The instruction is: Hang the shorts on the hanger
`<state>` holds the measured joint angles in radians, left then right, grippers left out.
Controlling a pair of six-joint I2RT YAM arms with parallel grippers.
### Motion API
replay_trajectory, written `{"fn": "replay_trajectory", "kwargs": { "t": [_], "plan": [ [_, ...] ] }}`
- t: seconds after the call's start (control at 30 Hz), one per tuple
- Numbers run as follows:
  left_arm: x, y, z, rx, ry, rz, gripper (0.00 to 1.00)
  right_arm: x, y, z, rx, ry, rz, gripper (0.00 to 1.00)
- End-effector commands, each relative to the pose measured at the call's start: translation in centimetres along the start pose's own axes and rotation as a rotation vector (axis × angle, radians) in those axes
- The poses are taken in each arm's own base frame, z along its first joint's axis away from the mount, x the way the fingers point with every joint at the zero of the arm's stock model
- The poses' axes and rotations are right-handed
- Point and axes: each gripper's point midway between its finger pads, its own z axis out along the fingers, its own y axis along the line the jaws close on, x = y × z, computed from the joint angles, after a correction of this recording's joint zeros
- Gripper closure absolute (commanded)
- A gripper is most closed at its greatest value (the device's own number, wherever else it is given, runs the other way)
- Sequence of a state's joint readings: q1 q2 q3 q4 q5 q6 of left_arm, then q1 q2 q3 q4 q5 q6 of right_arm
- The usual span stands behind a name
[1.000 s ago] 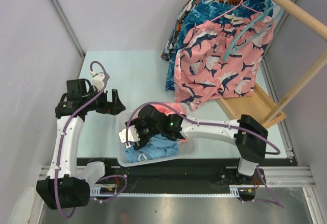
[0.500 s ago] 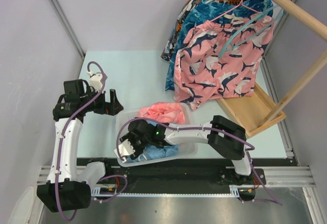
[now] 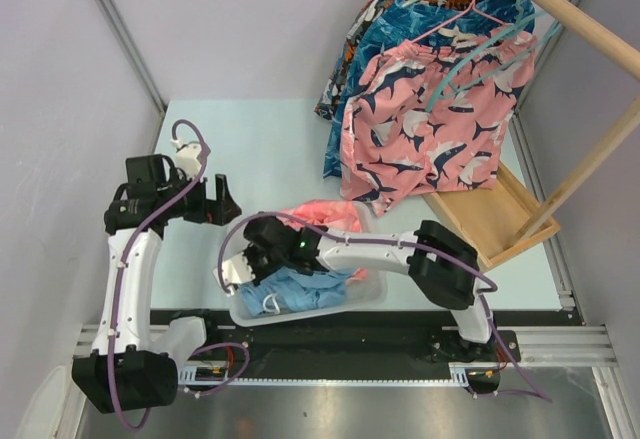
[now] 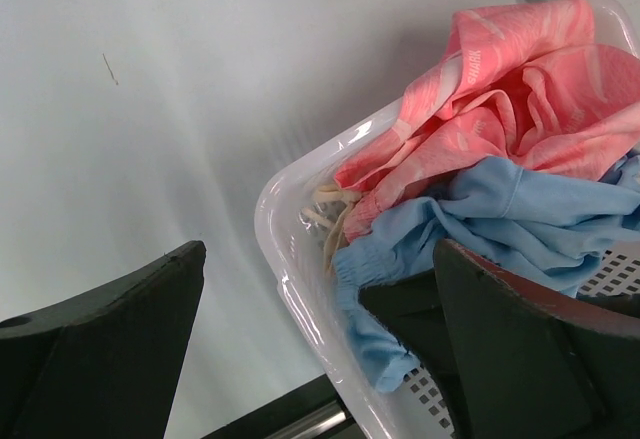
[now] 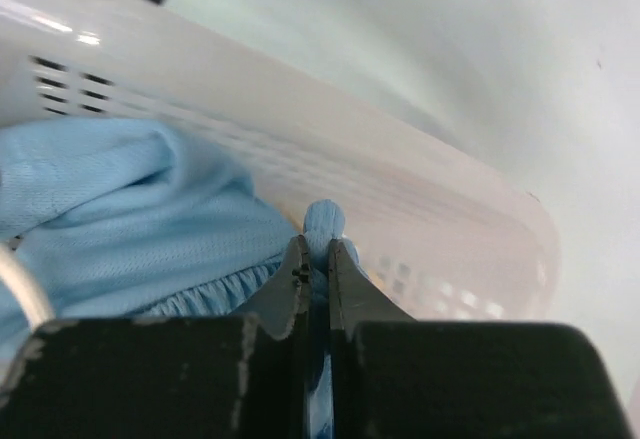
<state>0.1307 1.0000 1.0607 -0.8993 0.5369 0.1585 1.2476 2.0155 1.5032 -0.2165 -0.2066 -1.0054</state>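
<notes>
Shorts (image 3: 300,287) lie bunched in white basket (image 3: 305,316) at near table edge, next to salmon-pink shorts (image 3: 322,215). R gripper (image 5: 318,259) is pinched tight on a fold of the blue fabric at basket's left end. L gripper (image 4: 320,299) hovers just outside basket, fingers wide apart, holding nothing.

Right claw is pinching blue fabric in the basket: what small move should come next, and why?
Probably a short lift straight up. The right claw is shut on a fold of the shorts beside the wall of the basket, and the salmon shorts lie against them, so rising should free them.
</notes>
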Motion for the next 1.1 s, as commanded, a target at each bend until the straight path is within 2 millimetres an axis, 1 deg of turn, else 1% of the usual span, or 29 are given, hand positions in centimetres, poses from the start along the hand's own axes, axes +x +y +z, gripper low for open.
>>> {"fn": "replay_trajectory", "kwargs": {
  "t": [0.0, 0.03, 0.07, 0.1, 0.13, 0.17, 0.2, 0.23, 0.27, 0.3, 0.33, 0.37, 0.43, 0.47, 0.5, 0.53, 0.57, 0.6, 0.63, 0.67, 0.7, 0.73, 0.83, 0.87, 0.9, 0.93, 1.0, 1.03, 1.07],
  "plan": [
    [-1.9, 0.2, 0.0, 0.008, -0.056, 0.023, 0.0, -4.2, -8.7, -7.5, 0.221, -0.109, 0.115, 1.0],
    [-2.2, 0.2, 0.1, 0.009, -0.06, 0.021, 0.0, -4.6, -9.9, -8.7, 0.251, -0.129, 0.132, 1.0],
    [-2.4, 0.1, 0.1, 0.012, -0.064, 0.012, 0.0, -4.4, -11.0, -10.0, 0.282, -0.141, 0.169, 1.0],
    [-2.8, 0.1, 0.2, 0.018, -0.074, 0.011, 0.0, -4.6, -11.7, -11.1, 0.303, -0.156, 0.182, 1.0],
    [-3.3, 0.1, 0.2, 0.021, -0.081, 0.006, 0.0, -5.3, -12.7, -13.3, 0.341, -0.187, 0.186, 1.0],
    [-3.9, 0.1, 0.2, 0.022, -0.094, 0.01, 0.0, -5.1, -13.4, -14.5, 0.363, -0.198, 0.205, 1.0],
    [-4.3, 0.0, 0.1, 0.03, -0.104, 0.012, 0.0, -5.2, -13.8, -15.5, 0.381, -0.209, 0.212, 1.0],
    [-5.1, -0.1, -0.1, 0.032, -0.121, 0.012, 0.0, -5.9, -14.5, -17.7, 0.415, -0.237, 0.211, 1.0],
    [-5.7, -0.1, 0.0, 0.035, -0.133, 0.016, 0.0, -6.0, -14.5, -18.4, 0.418, -0.254, 0.218, 1.0],
    [-6.1, -0.2, -0.1, 0.043, -0.141, 0.017, 0.0, -5.7, -15.2, -19.8, 0.444, -0.265, 0.245, 1.0],
    [-6.9, -0.4, -0.4, 0.047, -0.162, 0.025, 0.0, -5.8, -15.5, -20.7, 0.46, -0.275, 0.247, 1.0],
    [-7.2, -0.5, -0.4, 0.053, -0.167, 0.026, 0.0, -6.1, -15.8, -22.4, 0.486, -0.292, 0.25, 1.0],
    [-8.0, -0.9, -0.7, 0.07, -0.187, 0.038, 0.0, -5.2, -16.4, -24.1, 0.514, -0.296, 0.277, 1.0],
    [-8.1, -1.0, -0.7, 0.077, -0.19, 0.045, 0.0, -5.3, -16.6, -25.5, 0.536, -0.305, 0.279, 1.0],
    [-8.0, -1.0, -0.8, 0.079, -0.185, 0.049, 0.0, -4.7, -16.1, -25.7, 0.525, -0.29, 0.296, 1.0],
    [-7.9, -1.4, -0.8, 0.104, -0.181, 0.082, 0.0, -3.8, -16.3, -26.5, 0.538, -0.286, 0.329, 1.0],
    [-7.2, -1.8, -0.9, 0.126, -0.158, 0.094, 0.0, -3.8, -16.4, -27.7, 0.552, -0.296, 0.339, 1.0],
    [-6.7, -2.3, -1.1, 0.153, -0.149, 0.122, 0.0, -3.4, -16.2, -28.1, 0.557, -0.297, 0.352, 1.0],
    [-5.8, -3.1, -1.2, 0.205, -0.139, 0.191, 0.0, -2.9, -16.5, -28.9, 0.578, -0.297, 0.368, 1.0],
    [-4.8, -3.4, -1.3, 0.222, -0.124, 0.211, 0.0, -2.9, -16.6, -30.2, 0.603, -0.305, 0.373, 1.0],
    [-4.1, -3.7, -1.3, 0.243, -0.123, 0.241, 0.0, -2.8, -16.9, -31.0, 0.62, -0.31, 0.372, 1.0],
    [-2.5, -4.1, -1.5, 0.256, -0.134, 0.336, 0.0, -1.9, -17.2, -31.8, 0.645, -0.297, 0.383, 1.0],
    [0.4, -5.0, -2.0, 0.285, -0.165, 0.487, 0.0, -1.4, -17.6, -35.0, 0.694, -0.334, 0.426, 1.0],
    [0.8, -5.5, -2.2, 0.297, -0.183, 0.519, 0.0, -1.0, -17.6, -35.8, 0.693, -0.345, 0.43, 1.0],
    [1.1, -5.7, -2.2, 0.305, -0.193, 0.542, 0.0, -1.0, -17.1, -36.6, 0.685, -0.341, 0.435, 1.0],
    [1.5, -6.3, -2.0, 0.327, -0.195, 0.561, 0.0, -0.6, -16.5, -36.6, 0.666, -0.331, 0.442, 1.0],
    [1.0, -7.1, -1.9, 0.351, -0.221, 0.595, 0.0, -0.2, -14.9, -35.9, 0.6, -0.318, 0.449, 1.0],
    [0.8, -8.3, -1.8, 0.388, -0.223, 0.599, 0.01, -0.6, -14.2, -36.1, 0.579, -0.336, 0.438, 1.0],
    [-0.7, -8.3, -1.7, 0.381, -0.262, 0.609, 0.02, -0.4, -13.6, -35.7, 0.56, -0.335, 0.438, 1.0]
  ]
}}
